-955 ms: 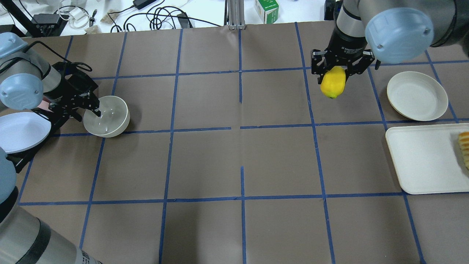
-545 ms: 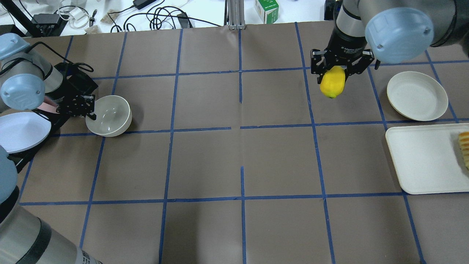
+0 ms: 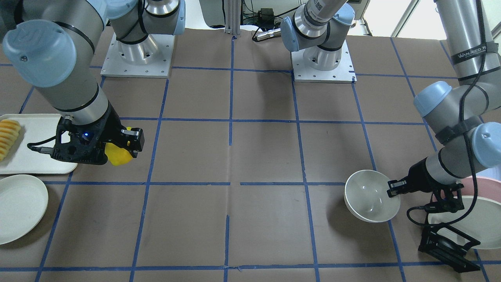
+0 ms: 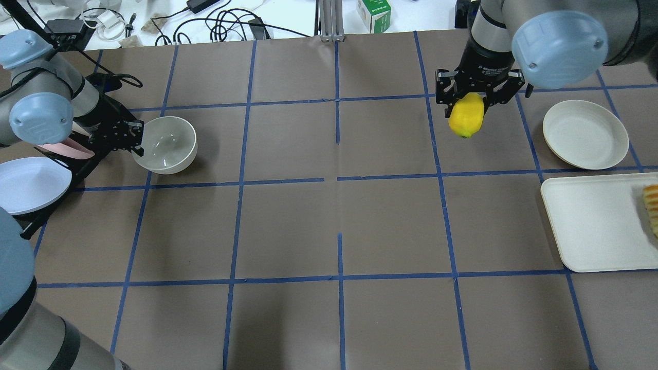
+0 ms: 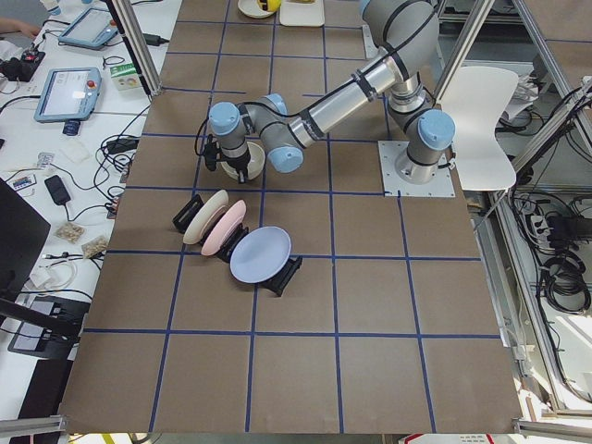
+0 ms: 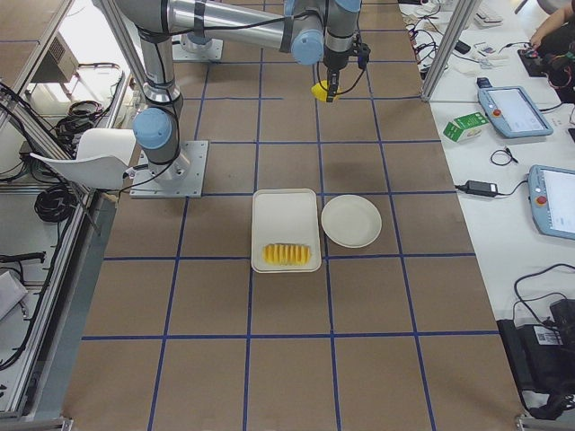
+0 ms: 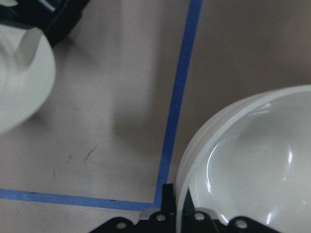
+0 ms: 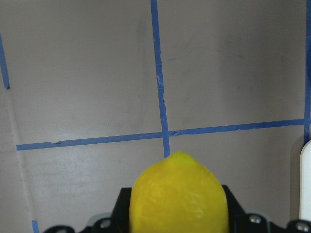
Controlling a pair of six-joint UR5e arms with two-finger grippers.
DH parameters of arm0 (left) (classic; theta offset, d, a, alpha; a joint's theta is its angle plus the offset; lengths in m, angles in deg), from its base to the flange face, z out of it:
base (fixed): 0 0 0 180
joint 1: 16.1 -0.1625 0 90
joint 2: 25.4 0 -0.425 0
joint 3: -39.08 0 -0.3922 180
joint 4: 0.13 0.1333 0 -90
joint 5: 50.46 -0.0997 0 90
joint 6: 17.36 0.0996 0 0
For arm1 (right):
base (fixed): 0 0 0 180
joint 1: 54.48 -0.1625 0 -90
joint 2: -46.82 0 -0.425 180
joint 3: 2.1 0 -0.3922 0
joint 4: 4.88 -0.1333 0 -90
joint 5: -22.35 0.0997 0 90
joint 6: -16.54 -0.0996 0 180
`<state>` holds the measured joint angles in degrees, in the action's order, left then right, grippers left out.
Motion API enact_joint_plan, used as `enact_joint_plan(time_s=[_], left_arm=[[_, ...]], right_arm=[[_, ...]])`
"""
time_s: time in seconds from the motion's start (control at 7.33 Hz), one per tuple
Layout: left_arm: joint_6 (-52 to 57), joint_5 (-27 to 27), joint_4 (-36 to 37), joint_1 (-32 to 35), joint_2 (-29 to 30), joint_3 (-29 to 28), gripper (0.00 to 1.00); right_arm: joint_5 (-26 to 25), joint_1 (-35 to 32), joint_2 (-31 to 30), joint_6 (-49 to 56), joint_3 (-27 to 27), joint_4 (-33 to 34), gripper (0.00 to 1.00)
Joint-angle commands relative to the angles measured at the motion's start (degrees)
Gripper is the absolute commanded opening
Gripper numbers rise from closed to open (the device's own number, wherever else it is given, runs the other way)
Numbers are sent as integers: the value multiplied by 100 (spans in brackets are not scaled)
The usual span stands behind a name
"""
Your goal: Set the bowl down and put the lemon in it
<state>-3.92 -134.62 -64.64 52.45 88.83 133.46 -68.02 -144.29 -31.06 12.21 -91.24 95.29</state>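
The off-white bowl [image 4: 165, 144] hangs at the table's left side, tilted, above the brown mat. My left gripper [image 4: 138, 139] is shut on its left rim; it also shows in the front view [image 3: 392, 188] at the bowl [image 3: 371, 195]. The left wrist view shows the bowl's glossy inside [image 7: 252, 160] with the rim between my fingers. My right gripper [image 4: 468, 103] is shut on the yellow lemon [image 4: 467, 115] and holds it above the mat at the far right. The lemon also shows in the front view [image 3: 118, 155] and fills the bottom of the right wrist view [image 8: 179, 196].
A flat white plate [image 4: 585, 134] and a white tray [image 4: 599, 222] with ridged yellow-orange sliced food [image 4: 652, 206] lie at the right. A rack with plates [image 4: 31, 184] stands at the left edge behind my left gripper. Blue tape marks a grid on the mat.
My left gripper has carried the bowl to the right and away from the robot, off from the plate rack. My right gripper with the lemon has stayed in place.
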Motion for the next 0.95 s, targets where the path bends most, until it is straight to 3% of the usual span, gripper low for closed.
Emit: enact_joint_plan(time_s=[0.0, 0.27, 0.41, 0.82], left_arm=[[-900, 242, -9, 681, -226, -16, 0], [-1982, 207, 253, 1797, -279, 10, 0], [-2343, 207, 655, 2150, -114, 89, 0], [-3047, 277, 870, 3092, 81, 273, 0]], right_arm=[[-7, 8, 9, 64, -7, 12, 21], [-16, 8, 10, 38, -7, 3, 21], [-7, 8, 10, 38, -7, -6, 21], [11, 8, 10, 11, -7, -6, 21]])
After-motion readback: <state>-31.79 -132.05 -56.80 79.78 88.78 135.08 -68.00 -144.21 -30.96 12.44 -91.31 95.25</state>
